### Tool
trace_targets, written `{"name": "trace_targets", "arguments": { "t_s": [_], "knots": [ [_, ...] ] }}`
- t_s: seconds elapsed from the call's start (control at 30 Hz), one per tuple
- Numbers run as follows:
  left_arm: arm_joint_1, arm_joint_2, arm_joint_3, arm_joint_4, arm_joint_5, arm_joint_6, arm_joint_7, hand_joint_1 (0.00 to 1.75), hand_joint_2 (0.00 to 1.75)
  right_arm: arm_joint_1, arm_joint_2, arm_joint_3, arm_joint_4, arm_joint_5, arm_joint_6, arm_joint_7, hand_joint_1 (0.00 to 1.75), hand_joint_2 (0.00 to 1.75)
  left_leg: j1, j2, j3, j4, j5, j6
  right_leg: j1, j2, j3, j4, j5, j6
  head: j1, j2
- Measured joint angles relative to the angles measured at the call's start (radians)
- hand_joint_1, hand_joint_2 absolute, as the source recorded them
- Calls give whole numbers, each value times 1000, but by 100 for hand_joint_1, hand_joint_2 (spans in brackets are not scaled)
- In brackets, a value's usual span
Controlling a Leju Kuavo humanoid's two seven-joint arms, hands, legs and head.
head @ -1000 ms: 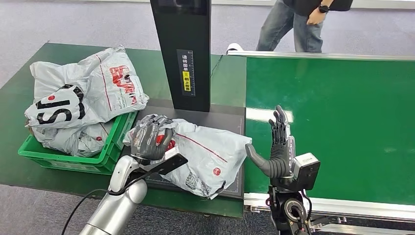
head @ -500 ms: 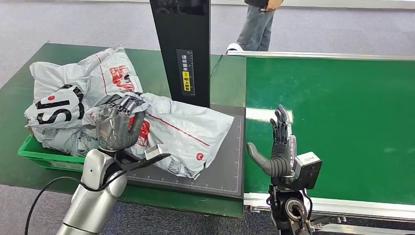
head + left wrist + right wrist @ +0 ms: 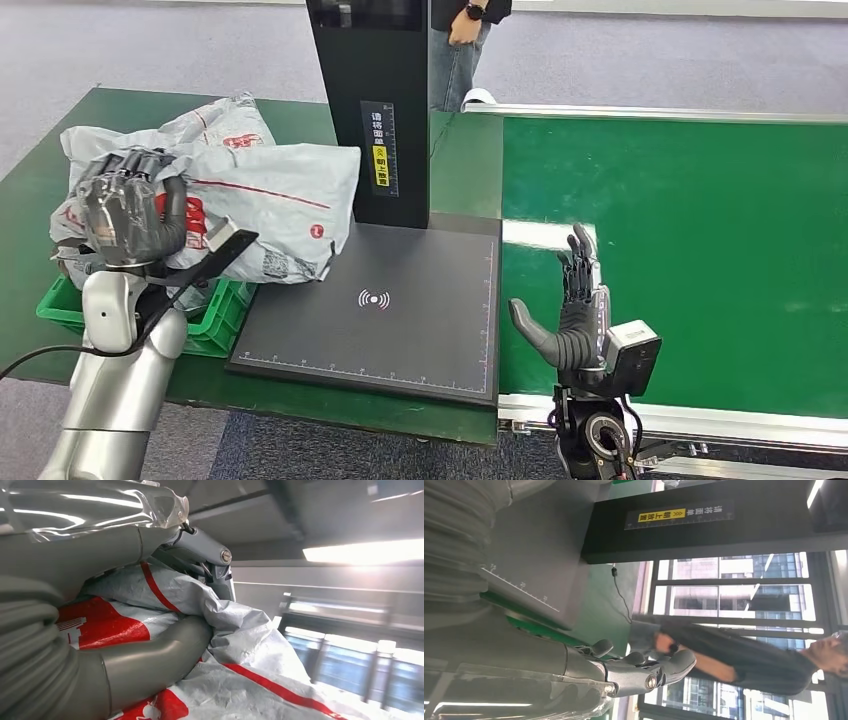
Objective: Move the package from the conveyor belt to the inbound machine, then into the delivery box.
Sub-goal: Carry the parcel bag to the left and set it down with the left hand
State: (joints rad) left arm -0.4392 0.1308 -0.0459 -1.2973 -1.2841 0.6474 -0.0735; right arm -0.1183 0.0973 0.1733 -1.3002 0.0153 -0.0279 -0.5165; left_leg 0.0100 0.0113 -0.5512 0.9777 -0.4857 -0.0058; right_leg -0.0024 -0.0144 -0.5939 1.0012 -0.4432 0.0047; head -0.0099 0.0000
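Right now my left hand [image 3: 128, 215] grips the grey package [image 3: 262, 196] by one end, holding it over the green delivery box [image 3: 208, 325], where other bags are piled. Beside it lies the dark inbound machine [image 3: 380, 300]. My right hand [image 3: 572, 310] stands upright, fingers spread and holding nothing, over the green conveyor belt [image 3: 700, 250].

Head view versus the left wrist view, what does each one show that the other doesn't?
Head view alone: the green crate piled with bags, the black scan pad, the belt, the open right hand and a person behind the black column.
Left wrist view alone: close up, the thumb pressed into the package's wrinkled plastic.
Both: the left hand gripping the grey and red package.
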Motion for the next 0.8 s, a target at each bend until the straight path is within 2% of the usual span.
{"name": "trace_targets", "arguments": {
  "t_s": [0.33,0.57,0.67,0.8],
  "knots": [
    [-36,59,105,86,-31,-104,131,175,175,14,-1,0,-8,13,-2,5,0,175,0,0,0,0,0,0,0,0,0,0,0,0,0,0],
    [-59,107,156,151,-44,-150,178,175,175,14,-1,1,-8,25,6,9,0,175,0,0,0,0,0,0,0,0,-1,0,0,0,0,0],
    [-70,120,173,179,-47,-202,195,175,175,14,-1,0,-8,30,7,12,0,175,0,0,0,0,0,0,0,0,-1,0,0,0,0,0],
    [-94,126,186,242,-40,-322,218,175,175,15,2,0,-8,43,15,16,0,175,0,0,0,0,0,0,0,0,0,0,0,0,0,0]
  ]
}}
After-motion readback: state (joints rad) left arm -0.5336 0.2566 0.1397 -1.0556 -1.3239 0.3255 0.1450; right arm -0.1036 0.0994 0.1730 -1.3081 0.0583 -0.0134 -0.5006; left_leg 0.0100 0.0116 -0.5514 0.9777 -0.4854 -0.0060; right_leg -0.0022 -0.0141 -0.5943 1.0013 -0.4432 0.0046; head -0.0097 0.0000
